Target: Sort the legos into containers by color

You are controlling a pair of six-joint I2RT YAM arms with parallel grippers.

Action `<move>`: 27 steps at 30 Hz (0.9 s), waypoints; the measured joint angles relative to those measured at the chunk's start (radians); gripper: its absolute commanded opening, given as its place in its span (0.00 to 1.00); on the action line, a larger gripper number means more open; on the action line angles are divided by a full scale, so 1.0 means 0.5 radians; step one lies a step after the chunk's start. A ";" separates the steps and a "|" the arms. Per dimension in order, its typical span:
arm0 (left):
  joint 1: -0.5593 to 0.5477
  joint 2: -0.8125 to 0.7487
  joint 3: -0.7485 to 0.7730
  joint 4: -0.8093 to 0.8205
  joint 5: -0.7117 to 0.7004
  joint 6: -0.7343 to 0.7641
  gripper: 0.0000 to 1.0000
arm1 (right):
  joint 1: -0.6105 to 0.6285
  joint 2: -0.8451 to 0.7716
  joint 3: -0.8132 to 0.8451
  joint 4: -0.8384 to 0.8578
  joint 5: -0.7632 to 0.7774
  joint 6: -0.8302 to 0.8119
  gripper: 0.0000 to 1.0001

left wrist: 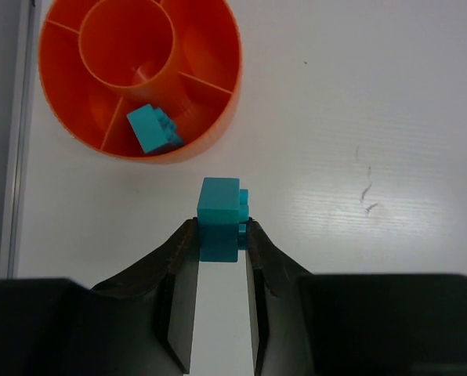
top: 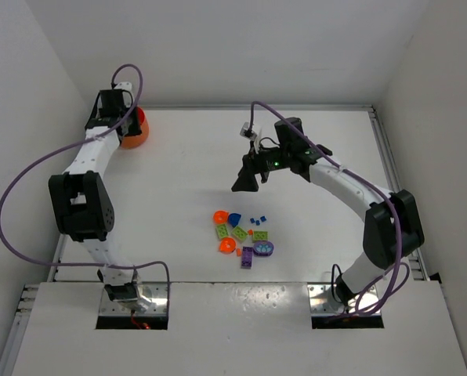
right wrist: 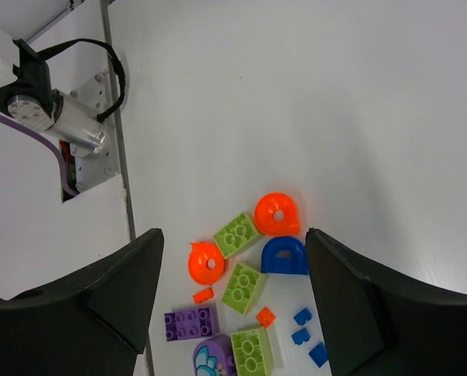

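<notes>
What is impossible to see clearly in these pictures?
Top view: the left arm covers most of the orange bowl; its compartments are hidden.
Left wrist view: the picture edge cuts the bowl's far side; the left gripper hides the lower part of the teal brick.
Right wrist view: the bottom edge cuts the purple printed piece.

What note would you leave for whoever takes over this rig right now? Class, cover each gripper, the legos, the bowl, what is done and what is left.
Left gripper: shut on a teal brick, just short of the orange bowl.
Right gripper: open, empty, near the loose pile.
Done: one other teal piece lies in a bowl compartment.
Left: drop the held brick in with it, then sort the pile's orange, lime green, blue and purple pieces.
</notes>
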 measured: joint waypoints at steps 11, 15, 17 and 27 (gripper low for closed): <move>0.097 0.233 0.266 -0.031 -0.049 -0.098 0.00 | 0.000 0.001 -0.011 0.004 0.018 -0.002 0.73; 0.105 0.317 0.333 -0.046 -0.048 -0.114 0.00 | 0.000 0.006 -0.025 0.003 0.018 -0.002 0.73; 0.109 0.353 0.358 -0.053 -0.043 -0.120 0.00 | 0.000 0.009 -0.027 0.004 0.018 -0.002 0.75; 0.113 0.507 0.520 -0.092 -0.050 -0.135 0.00 | 0.000 0.025 -0.029 0.010 0.017 -0.002 0.75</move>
